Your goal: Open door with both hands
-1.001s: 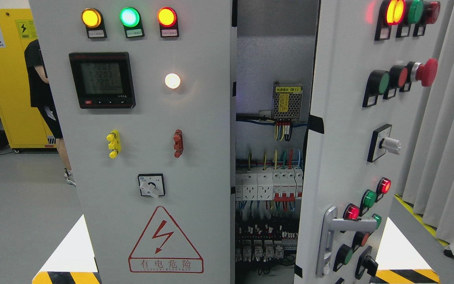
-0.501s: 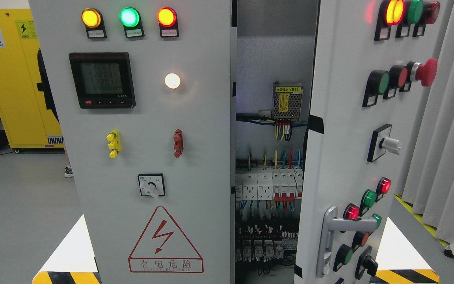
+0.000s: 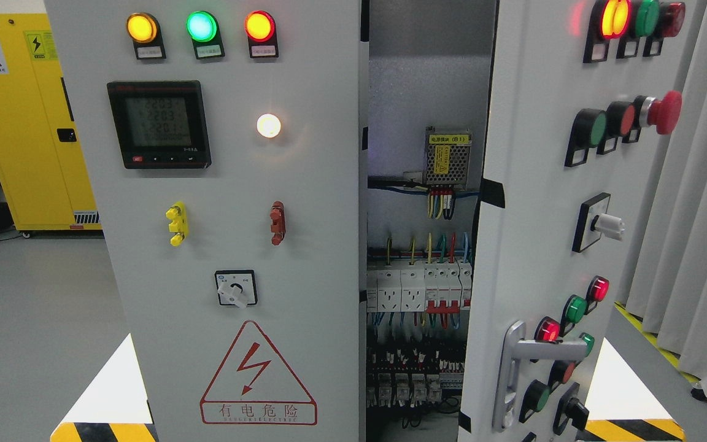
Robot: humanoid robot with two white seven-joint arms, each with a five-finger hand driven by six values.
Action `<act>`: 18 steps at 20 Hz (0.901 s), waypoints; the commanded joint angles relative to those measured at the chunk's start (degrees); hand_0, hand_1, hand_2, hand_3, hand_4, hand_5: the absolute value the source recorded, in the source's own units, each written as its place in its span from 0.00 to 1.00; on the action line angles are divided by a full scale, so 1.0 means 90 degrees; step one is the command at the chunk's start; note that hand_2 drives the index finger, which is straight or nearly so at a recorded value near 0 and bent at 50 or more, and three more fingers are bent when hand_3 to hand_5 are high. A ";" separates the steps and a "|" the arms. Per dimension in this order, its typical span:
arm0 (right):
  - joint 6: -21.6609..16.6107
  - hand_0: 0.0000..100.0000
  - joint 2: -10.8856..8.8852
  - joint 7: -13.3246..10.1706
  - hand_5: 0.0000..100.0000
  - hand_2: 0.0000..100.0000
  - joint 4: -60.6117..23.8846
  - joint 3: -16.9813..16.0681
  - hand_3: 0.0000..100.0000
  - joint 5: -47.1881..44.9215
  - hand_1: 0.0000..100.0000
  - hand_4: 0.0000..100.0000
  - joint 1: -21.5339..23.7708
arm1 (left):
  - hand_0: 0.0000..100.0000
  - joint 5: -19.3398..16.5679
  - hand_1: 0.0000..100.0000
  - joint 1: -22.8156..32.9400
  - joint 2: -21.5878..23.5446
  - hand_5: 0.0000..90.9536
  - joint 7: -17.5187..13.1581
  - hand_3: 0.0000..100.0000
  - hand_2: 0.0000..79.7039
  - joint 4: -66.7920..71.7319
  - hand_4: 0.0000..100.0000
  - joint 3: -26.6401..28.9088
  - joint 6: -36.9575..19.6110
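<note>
Item: cabinet door point(image 3: 537, 202), right-hand leaf, grey sheet metal. It stands partly swung out, leaving a gap through which the wiring point(image 3: 418, 294) and breakers show. The left leaf point(image 3: 231, 202) looks closed and faces the camera.

Handling, judged: stiff, flat and hinged, so it should swing and not flex. The buttons and switches mounted on it likely add weight. The painted face looks smooth and offers little grip.

Hold point: silver lever handle point(image 3: 528, 356) low on the right door, or the door's free edge beside the gap. Best kept off the red mushroom button point(image 3: 663, 112) and the white switch knob point(image 3: 608, 227).

Hands: neither is in view, so whether the fingers are apart or together cannot be told, and no place can be given relative to a hand.

Surroundings: grey floor point(image 3: 28, 319); yellow cabinet point(image 3: 28, 116) far left; grey curtain point(image 3: 697, 215) close on the right, which may limit the door's swing; striped yellow-and-black marks at both lower corners.
</note>
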 commanded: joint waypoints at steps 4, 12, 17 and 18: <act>-0.0002 0.00 0.0004 -0.0004 0.00 0.04 0.0000 0.0001 0.00 0.0005 0.50 0.00 0.0166 | 0.12 0.1165 0.56 0.0077 0.0889 0.00 -0.0455 0.00 0.00 -0.3359 0.00 -0.0938 0.1432; -0.0002 0.00 0.0004 -0.0004 0.00 0.04 0.0000 0.0001 0.00 0.0004 0.50 0.00 0.0166 | 0.12 0.2671 0.56 0.0067 0.1398 0.00 -0.0669 0.00 0.00 -0.6075 0.00 -0.0988 0.3249; -0.0002 0.00 -0.0006 -0.0004 0.00 0.04 0.0000 -0.0009 0.00 0.0005 0.50 0.00 0.0186 | 0.12 0.3256 0.56 -0.0030 0.1446 0.00 -0.0915 0.00 0.00 -0.7072 0.00 -0.0891 0.3933; -0.0002 0.00 -0.0006 -0.0004 0.00 0.04 0.0000 -0.0009 0.00 0.0005 0.50 0.00 0.0186 | 0.12 0.3413 0.56 -0.0060 0.1466 0.00 -0.0915 0.00 0.00 -0.7267 0.00 -0.0823 0.4079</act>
